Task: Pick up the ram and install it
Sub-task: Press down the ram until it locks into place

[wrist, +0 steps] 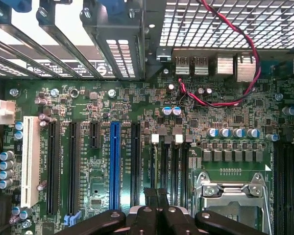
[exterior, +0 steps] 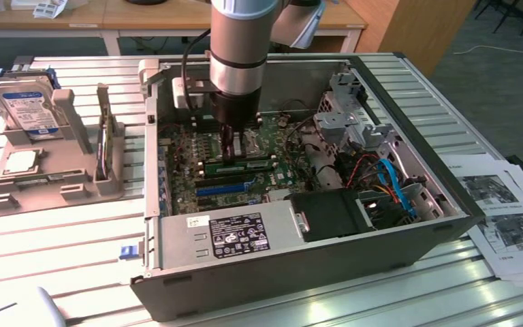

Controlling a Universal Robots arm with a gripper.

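My gripper (exterior: 232, 155) reaches down into the open computer case (exterior: 430, 235), its fingers shut together with no gap. The fingertips stand at the memory slots on the motherboard (exterior: 275, 178). The ram (exterior: 248, 164), a thin green stick, lies along a slot right at the fingertips. I cannot tell whether the tips touch it. In the wrist view the shut gripper (wrist: 156, 192) points at black slots with white latches (wrist: 155, 138), beside the blue slot (wrist: 114, 164). The ram is hidden there.
A grey holder (exterior: 43, 184) on the exterior view's left carries a hard drive (exterior: 27, 109). Inside the case are the power supply (exterior: 234, 231), coloured cables (exterior: 391, 184) and a drive cage (exterior: 348, 116). The CPU socket (wrist: 230, 191) sits beside the slots. Papers (exterior: 506, 225) lie at the right.
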